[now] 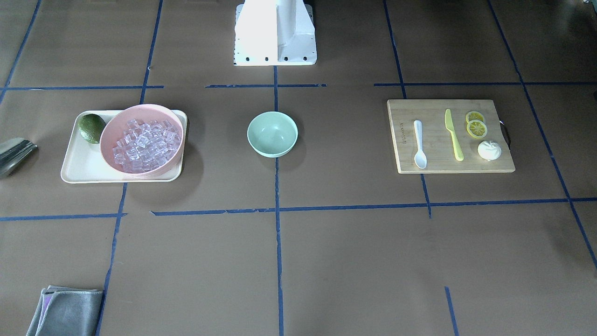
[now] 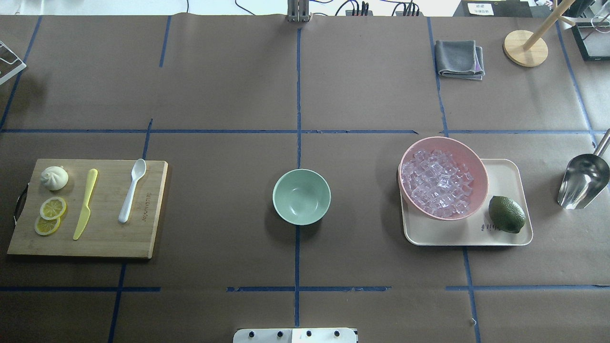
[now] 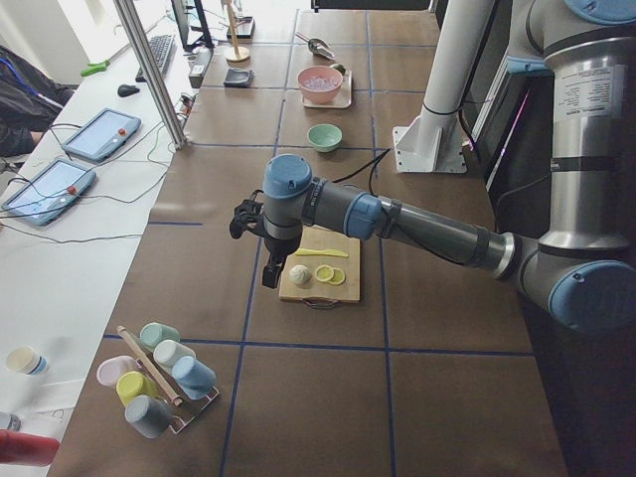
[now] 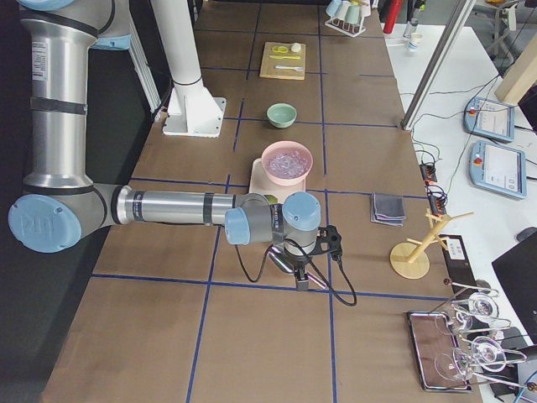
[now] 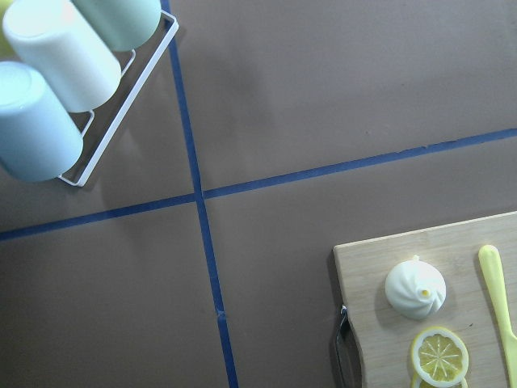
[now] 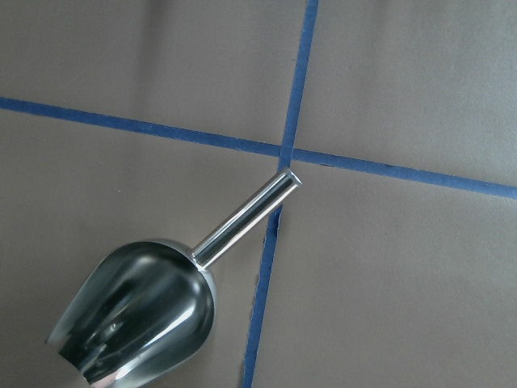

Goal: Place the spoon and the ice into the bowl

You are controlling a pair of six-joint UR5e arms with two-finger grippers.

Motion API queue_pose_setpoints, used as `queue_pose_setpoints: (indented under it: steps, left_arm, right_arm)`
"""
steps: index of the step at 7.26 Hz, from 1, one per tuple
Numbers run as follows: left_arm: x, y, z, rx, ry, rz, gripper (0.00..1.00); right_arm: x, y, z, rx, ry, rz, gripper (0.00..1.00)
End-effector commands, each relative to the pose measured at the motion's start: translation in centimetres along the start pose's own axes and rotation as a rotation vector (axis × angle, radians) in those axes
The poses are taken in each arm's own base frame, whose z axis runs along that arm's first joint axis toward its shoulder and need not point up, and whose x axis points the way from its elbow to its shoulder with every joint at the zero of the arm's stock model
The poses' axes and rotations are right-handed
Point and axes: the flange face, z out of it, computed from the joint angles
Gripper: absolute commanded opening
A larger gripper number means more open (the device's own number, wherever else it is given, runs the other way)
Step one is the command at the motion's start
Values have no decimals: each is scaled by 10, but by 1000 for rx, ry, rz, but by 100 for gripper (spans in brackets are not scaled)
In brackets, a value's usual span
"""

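Observation:
The white spoon [image 2: 132, 190] lies on a bamboo cutting board [image 2: 109, 236] on the robot's left; it also shows in the front view [image 1: 419, 144]. Many clear ice cubes [image 2: 436, 183] fill a pink bowl [image 2: 481, 166] on the right. The mint-green bowl [image 2: 301, 196] stands empty at the table's centre. My left gripper [image 3: 268, 273] hovers off the board's outer end, near the bun. My right gripper [image 4: 300, 279] hovers over a metal scoop [image 6: 137, 311]. Each shows only in a side view, so I cannot tell whether it is open or shut.
A yellow-green knife [image 2: 86, 204], lemon slices [image 2: 51, 209] and a bun [image 2: 54, 177] share the board. The pink bowl and a lime [image 2: 506, 214] sit on a cream tray [image 2: 505, 171]. A grey cloth [image 2: 458, 58] lies far right. A cup rack [image 5: 65, 73] stands beyond the board.

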Motion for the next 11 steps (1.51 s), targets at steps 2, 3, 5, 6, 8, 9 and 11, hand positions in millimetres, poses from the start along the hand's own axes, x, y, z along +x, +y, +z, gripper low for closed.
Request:
queue_pose_setpoints:
  steps: [2, 3, 5, 6, 8, 9, 11]
  left_arm:
    - [126, -32, 63, -69, 91, -134, 100]
    - [164, -36, 79, -34, 107, -199, 100]
    - [256, -34, 140, 20, 44, -230, 100]
    - [296, -29, 180, 6, 16, -223, 100]
    - [303, -22, 218, -39, 4, -198, 100]
    - [297, -21, 229, -24, 24, -190, 100]
    - [294, -19, 241, -35, 26, -191, 88]
  right_arm:
    - [-3, -1, 0, 1, -28, -2, 100]
    - [-3, 0, 1, -1, -28, -2, 100]
    - [-2, 1, 3, -5, -32, 1, 100]
    - [-1, 1, 3, -6, -35, 4, 100]
    - [-1, 1, 4, -7, -35, 3, 100]
    - [-1, 2, 4, -6, -35, 4, 100]
    - [-1, 1, 4, -7, -33, 2, 100]
